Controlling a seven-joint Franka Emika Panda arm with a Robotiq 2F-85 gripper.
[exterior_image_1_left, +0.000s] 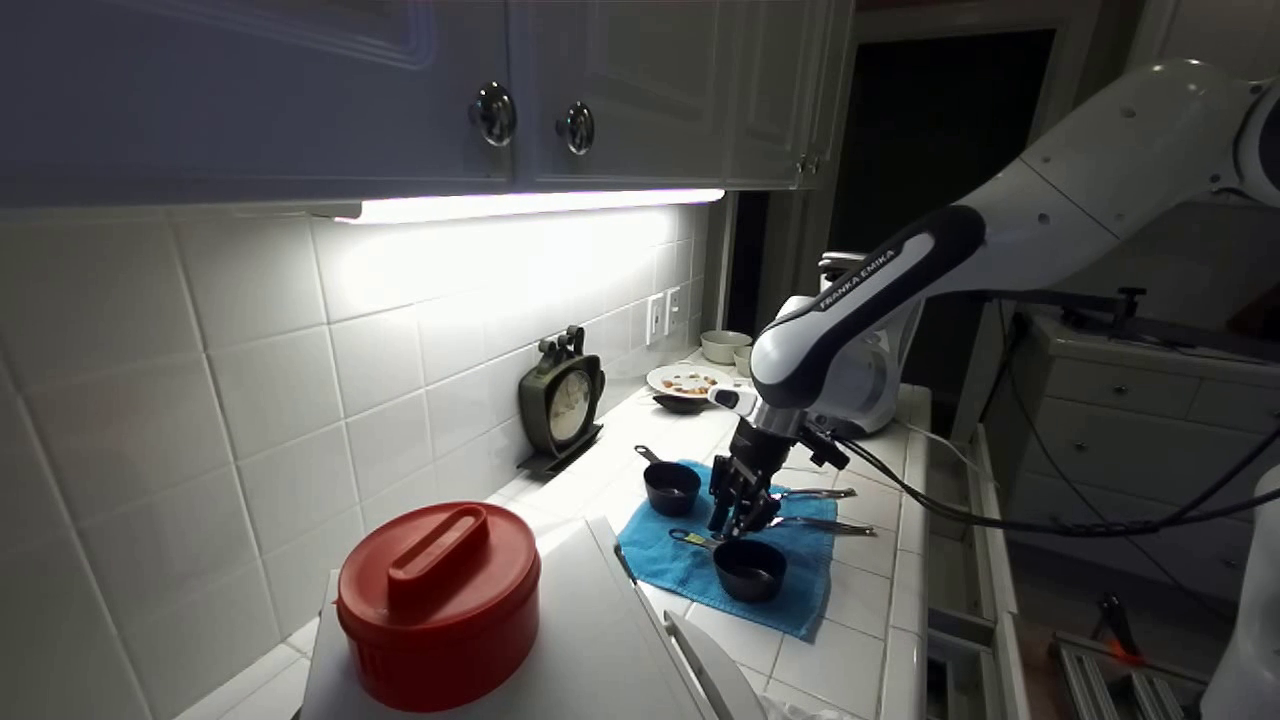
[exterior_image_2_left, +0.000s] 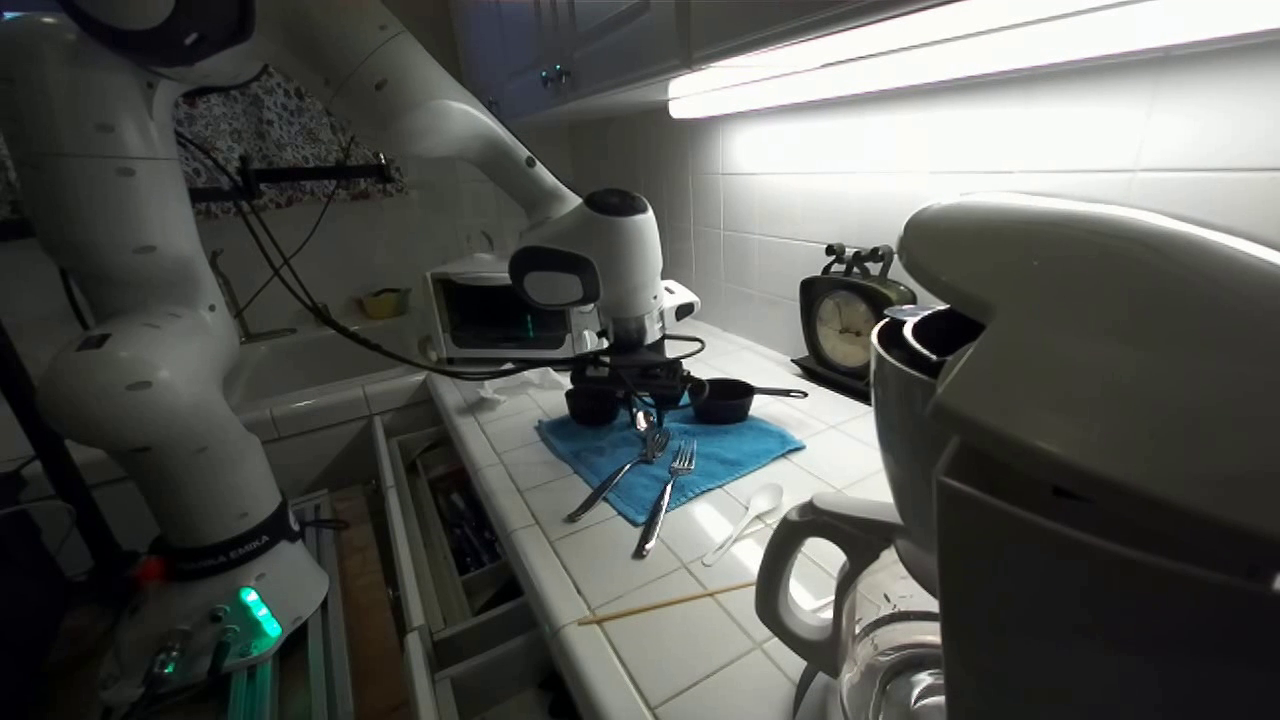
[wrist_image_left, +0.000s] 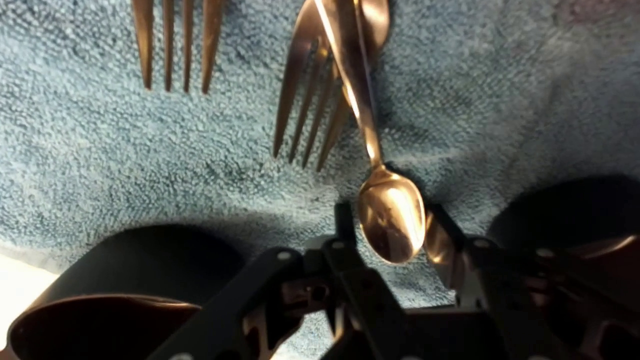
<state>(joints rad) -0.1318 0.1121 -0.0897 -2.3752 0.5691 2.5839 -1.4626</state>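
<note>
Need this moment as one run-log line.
claw: open, jaws flanking bowl of spoon | contact: unclear | spoon: handle across fork | two black pans: on blue towel

We see one slim, shiny metal spoon (wrist_image_left: 392, 217), coppery in the wrist view, over the blue cloth (wrist_image_left: 225, 165); its handle crosses above a fork (wrist_image_left: 304, 42), and its small oval bowl reaches past the fork's tines

Spoon handle (wrist_image_left: 358, 90) cut off at wrist view's top
</note>
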